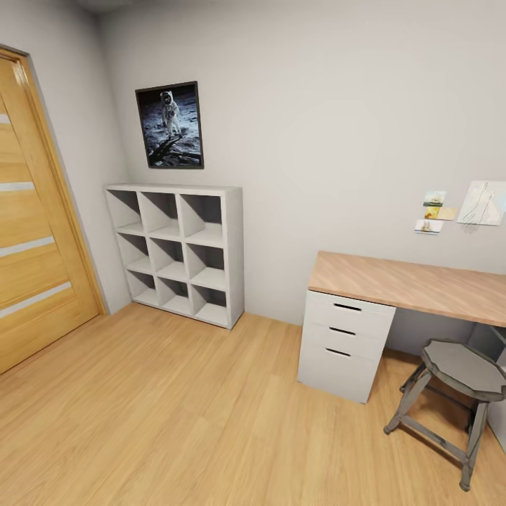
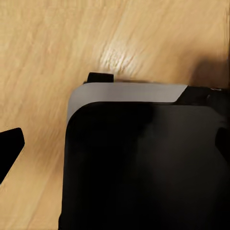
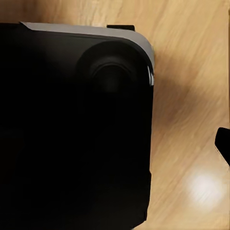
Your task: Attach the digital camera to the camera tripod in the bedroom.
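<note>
Ahead, the head view takes in a corner of a room with a light wood floor (image 1: 176,414) and grey-white walls (image 1: 316,126); neither the camera nor the tripod can be picked out here, so their place relative to the grippers cannot be told. A white cube shelf (image 1: 179,249) with nine open compartments stands against the far wall, beneath a framed astronaut poster (image 1: 170,125). To its left a wooden door (image 1: 31,239) with pale horizontal strips fills the side wall. To the right stands a desk (image 1: 414,284) with a wood top over a white three-drawer unit (image 1: 344,344), and a grey stool (image 1: 457,393) sits just beside it, partly under the desktop. A few small cards (image 1: 433,211) and a sketch sheet (image 1: 483,204) are pinned above the desk.

Each wrist view looks down on the robot's black base (image 2: 143,167) with a grey rim, over wood flooring. A dark sliver of the left gripper's fingertip (image 2: 9,146) shows at one edge, and one of the right's (image 3: 224,143) likewise; how wide either gripper stands cannot be told
</note>
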{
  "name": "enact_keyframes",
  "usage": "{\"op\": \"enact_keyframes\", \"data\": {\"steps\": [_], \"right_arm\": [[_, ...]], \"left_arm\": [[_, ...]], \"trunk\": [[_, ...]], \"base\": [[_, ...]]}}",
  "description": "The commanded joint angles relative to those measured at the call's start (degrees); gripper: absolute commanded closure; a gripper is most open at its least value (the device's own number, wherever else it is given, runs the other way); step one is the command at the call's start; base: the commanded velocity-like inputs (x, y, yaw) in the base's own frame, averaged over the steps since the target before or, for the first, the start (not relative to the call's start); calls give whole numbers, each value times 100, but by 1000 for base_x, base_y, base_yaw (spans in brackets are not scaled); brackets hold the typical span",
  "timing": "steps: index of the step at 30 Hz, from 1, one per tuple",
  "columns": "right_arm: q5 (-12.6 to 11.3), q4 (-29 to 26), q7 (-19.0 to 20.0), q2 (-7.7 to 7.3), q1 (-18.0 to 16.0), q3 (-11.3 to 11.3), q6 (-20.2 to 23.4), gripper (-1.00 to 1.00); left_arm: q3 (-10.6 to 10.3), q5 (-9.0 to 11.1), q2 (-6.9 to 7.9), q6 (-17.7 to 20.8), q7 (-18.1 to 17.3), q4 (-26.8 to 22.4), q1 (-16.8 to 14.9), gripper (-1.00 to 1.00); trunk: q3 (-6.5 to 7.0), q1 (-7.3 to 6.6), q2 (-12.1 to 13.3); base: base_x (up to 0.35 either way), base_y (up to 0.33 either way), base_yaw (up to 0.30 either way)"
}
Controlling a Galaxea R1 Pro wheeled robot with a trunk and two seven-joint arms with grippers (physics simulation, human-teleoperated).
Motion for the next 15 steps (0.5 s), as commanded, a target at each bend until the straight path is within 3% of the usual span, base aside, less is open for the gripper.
{"op": "enact_keyframes", "data": {"steps": [1, 7, 8, 12, 13, 15], "right_arm": [[3, -108, -2, -2, -3, 0, -5, -100], [-8, -1409, -47, -5, -15, 1, 358, -100], [-8, -1815, -112, -2, -38, -2, 636, -100], [-8, -2406, -291, 15, -283, -4, 1227, -100], [-19, -2552, -363, 30, -515, -4, 1426, -100], [-28, -2601, -411, 45, -788, -4, 1541, -100]], "left_arm": [[-4, 51, 6, -6, 1, -98, 1, -100], [-8, 48, 118, 188, 11, -1178, -7, -100], [-8, 50, 139, 372, 13, -1544, -14, -100], [-9, 52, 158, 985, 34, -2136, -59, -100], [-9, 49, 163, 1351, 49, -2344, -157, -100], [-9, 47, 166, 1677, 62, -2484, -340, -100]], "trunk": [[-5, 0, -3], [-5, 0, -3], [-5, 0, -3], [-5, 0, -3], [-5, 0, -3], [-5, 0, -3]], "base": [[0, 0, 0], [0, 0, 0], [0, 0, 0], [0, 0, 0], [0, 0, 0], [0, 0, 0]]}}
